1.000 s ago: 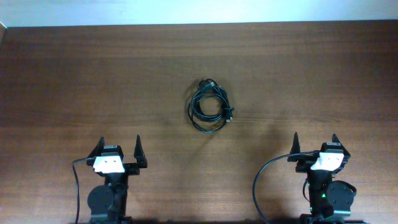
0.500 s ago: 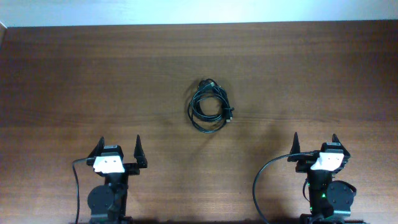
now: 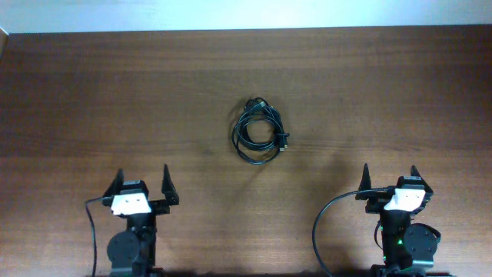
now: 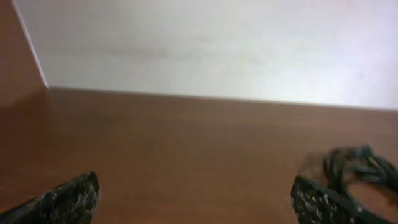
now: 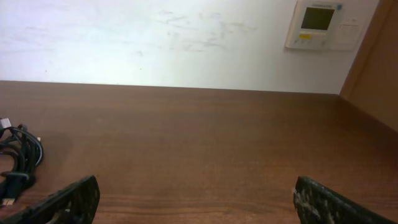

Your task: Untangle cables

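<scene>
while the cables [image 3: 259, 131] lie as one small coiled bundle near the middle of the table [image 3: 92, 92], well apart from both arms, nothing is held by either claw. the left gripper [image 3: 142, 171] is seen at the near edge with its jaws spread wide and only bare wood between them, and the right gripper [image 3: 390, 168] is seen the same way, spread wide and empty. in the left wrist view the cables [image 4: 354, 165] are caught, blurred, low at the right edge, and in the right wrist view the cables [image 5: 15, 155] are cut off by the left edge, so the bundle is placed ahead of and between the two arms. the cords are judged to be light, thin and limp: no shape is likely to be kept once they are lifted, and the whole coil may be dragged across the smooth wood rather than pulled apart if only one strand is tugged. how many cords are wound together cannot be told. little risk of breakage is expected, though a thin strand could be missed or let slip by wide jaws. a firmer hold is likely offered by a stiff part, such as the small plug end [image 3: 285, 143] at the right side of the coil or the thicker clump [image 3: 257, 102] at its far side. it is suggested that the loops be pinned by one claw while a plug is drawn outward by the other.
</scene>
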You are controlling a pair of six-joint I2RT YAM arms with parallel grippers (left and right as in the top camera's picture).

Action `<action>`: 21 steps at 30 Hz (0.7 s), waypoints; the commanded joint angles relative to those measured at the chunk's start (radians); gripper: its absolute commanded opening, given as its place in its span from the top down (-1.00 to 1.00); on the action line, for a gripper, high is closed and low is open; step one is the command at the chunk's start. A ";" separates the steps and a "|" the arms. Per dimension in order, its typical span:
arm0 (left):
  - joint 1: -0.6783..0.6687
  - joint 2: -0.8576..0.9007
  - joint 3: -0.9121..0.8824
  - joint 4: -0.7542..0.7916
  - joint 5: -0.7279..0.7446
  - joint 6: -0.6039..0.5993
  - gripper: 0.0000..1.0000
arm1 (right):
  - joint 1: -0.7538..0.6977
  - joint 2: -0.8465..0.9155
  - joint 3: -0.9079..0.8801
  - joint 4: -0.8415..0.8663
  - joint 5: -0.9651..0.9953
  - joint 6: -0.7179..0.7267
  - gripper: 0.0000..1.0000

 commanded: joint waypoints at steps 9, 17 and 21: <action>0.006 -0.002 0.004 -0.006 0.020 -0.010 -0.98 | -0.006 -0.005 -0.005 -0.011 -0.004 0.103 -0.97; 0.006 0.185 0.219 -0.255 0.092 -0.032 -0.97 | -0.006 0.102 0.203 -0.279 -0.122 0.116 -0.97; 0.005 0.400 0.431 -0.331 0.143 -0.032 -0.97 | -0.006 0.241 0.380 -0.396 -0.122 0.138 -0.97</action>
